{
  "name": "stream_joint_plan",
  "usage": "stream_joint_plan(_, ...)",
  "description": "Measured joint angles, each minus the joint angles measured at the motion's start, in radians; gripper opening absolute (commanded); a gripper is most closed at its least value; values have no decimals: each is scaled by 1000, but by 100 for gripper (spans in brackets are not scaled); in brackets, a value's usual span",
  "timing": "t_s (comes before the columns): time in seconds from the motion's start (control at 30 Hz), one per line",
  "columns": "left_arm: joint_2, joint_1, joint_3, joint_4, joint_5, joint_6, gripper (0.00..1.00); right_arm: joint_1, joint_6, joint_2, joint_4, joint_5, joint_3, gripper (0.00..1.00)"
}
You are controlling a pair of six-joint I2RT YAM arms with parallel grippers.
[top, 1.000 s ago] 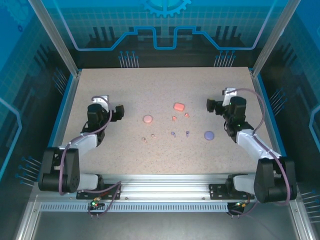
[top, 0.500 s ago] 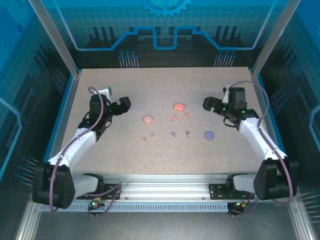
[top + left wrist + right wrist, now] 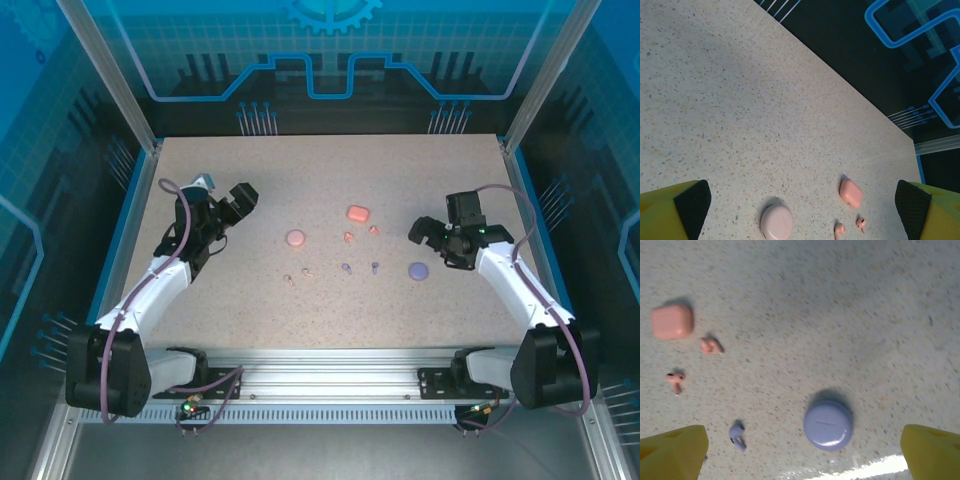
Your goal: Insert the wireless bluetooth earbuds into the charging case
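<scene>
Wireless bluetooth earbuds (image 3: pixel 346 268) — tiny coral, purple and pale pink plastic buds — lie loose on the speckled table (image 3: pixel 300 320). Left gripper (image 3: pixel 240 198) and right gripper (image 3: pixel 424 231) hang wide open, empty. Purple round case (image 3: pixel 418 270), pink round case (image 3: pixel 295 238), coral squarish case (image 3: pixel 358 213) sit closed.

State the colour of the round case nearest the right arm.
Lavender purple round plastic case; right wrist view shows it best.

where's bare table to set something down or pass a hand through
Bare: the far strip of the table beyond the coral case, and the near strip between the buds and the rail. Crowded: the middle, from the pink case to the purple case, with buds scattered between.
</scene>
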Motion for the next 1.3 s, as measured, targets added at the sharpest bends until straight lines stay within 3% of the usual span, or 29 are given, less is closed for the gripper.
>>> stream_joint_plan(0.27, 27, -44, 24, -84, -10, 17, 99, 2, 57, 111, -68, 23, 0, 96)
stream_joint_plan(0.6, 181, -326, 199, -260, -73, 61, 99, 13, 68, 289, -75, -10, 12, 89)
stream_joint_plan(0.83, 248, -470, 235, -302, -112, 60, 99, 49, 67, 364, -75, -27, 71, 86)
stream_joint_plan(1.3, 321, -511, 291, -329, -119, 58, 99, 71, 37, 449, -80, -7, 113, 79)
